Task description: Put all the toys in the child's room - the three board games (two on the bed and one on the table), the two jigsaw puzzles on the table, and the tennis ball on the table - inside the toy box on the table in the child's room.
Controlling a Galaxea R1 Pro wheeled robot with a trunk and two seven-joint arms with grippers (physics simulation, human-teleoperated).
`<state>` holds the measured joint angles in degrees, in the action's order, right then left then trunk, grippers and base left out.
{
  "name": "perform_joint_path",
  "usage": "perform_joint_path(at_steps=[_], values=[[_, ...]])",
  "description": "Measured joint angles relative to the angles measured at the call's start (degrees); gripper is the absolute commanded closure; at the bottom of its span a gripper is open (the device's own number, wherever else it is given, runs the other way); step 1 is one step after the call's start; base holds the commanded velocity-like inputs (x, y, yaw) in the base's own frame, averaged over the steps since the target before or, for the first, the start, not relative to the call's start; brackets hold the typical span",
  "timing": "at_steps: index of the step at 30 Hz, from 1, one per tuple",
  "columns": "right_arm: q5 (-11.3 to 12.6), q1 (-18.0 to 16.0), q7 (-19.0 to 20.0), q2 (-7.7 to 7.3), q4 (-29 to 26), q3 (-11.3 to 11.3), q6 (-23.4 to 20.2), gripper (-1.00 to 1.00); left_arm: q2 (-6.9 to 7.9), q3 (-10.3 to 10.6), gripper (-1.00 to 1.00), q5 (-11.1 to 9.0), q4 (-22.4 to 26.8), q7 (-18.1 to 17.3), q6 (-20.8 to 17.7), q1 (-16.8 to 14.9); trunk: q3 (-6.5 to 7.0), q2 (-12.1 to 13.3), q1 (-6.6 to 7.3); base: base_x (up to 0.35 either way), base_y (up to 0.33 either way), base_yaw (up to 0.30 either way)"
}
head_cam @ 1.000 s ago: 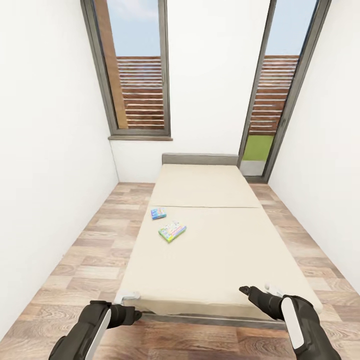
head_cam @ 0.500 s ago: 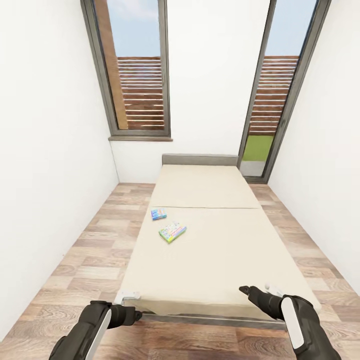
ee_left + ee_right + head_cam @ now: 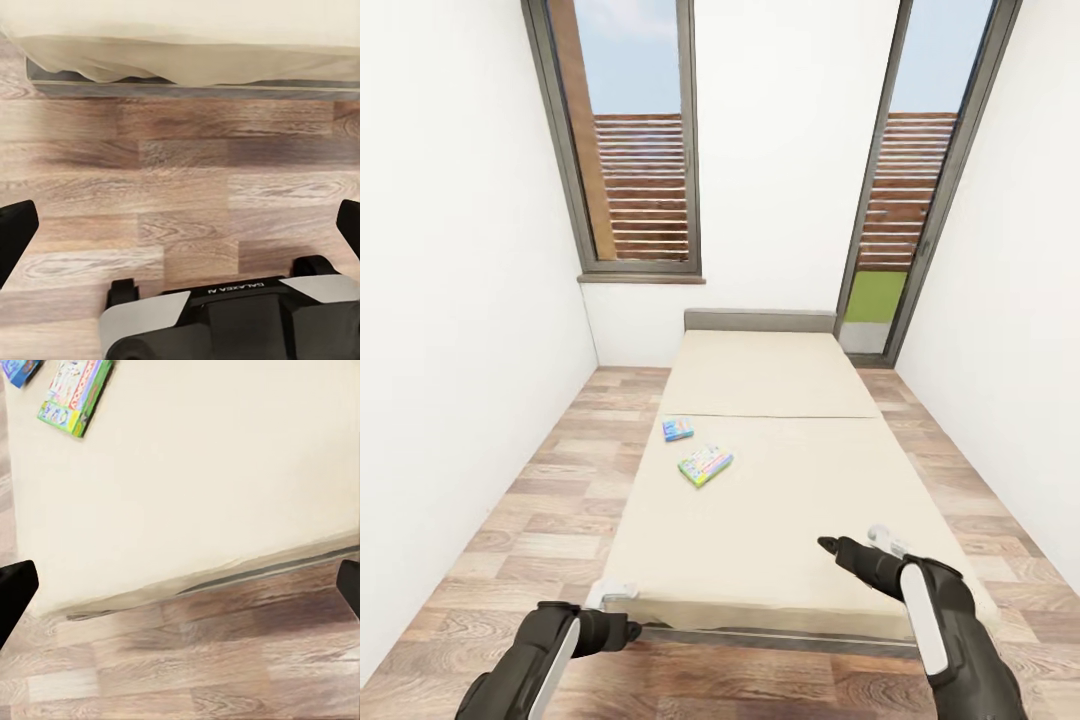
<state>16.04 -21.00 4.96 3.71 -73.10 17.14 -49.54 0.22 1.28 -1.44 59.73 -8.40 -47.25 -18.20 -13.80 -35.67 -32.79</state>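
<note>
My 2 arms are matte black with a long white panel down each forearm. The left gripper and right gripper are black with tapering fingers. In the left wrist view I see a grey-white housing printed "GALAXEA" below 2 black knobs.

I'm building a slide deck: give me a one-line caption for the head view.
Both open pincers, left and right, at the foot of the bed, two board games lying ahead.
</note>
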Motion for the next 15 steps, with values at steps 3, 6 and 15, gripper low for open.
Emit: perform_joint_path(at_steps=[3, 6, 15], values=[[-0.4, -0.7, -0.4, 1.25, -0.8, -0.7, 0.2, -1.0, 0.02, -0.8, -1.0, 0.0, 0.0, 0.0, -0.1, 0.0, 0.0, 0.0, 0.0, 0.0, 0.0, 0.0], [-0.7, -1.9, -0.6, 1.66, -1.2, -1.0, 0.1, -1.0, 0.04, -1.7, -1.0, 0.0, 0.3, 0.1, -0.1, 0.0, 0.0, 0.0, 0.0, 0.0, 0.0, 0.0], [-0.9, -2.8, -0.6, 1.37, -1.4, -1.1, 0.1, -1.0, 0.07, -3.1, -1.0, 0.0, 5.8, 0.1, -3.0, -0.1, 0.0, 0.0, 0.01, 0.021, 0.0, 0.0]])
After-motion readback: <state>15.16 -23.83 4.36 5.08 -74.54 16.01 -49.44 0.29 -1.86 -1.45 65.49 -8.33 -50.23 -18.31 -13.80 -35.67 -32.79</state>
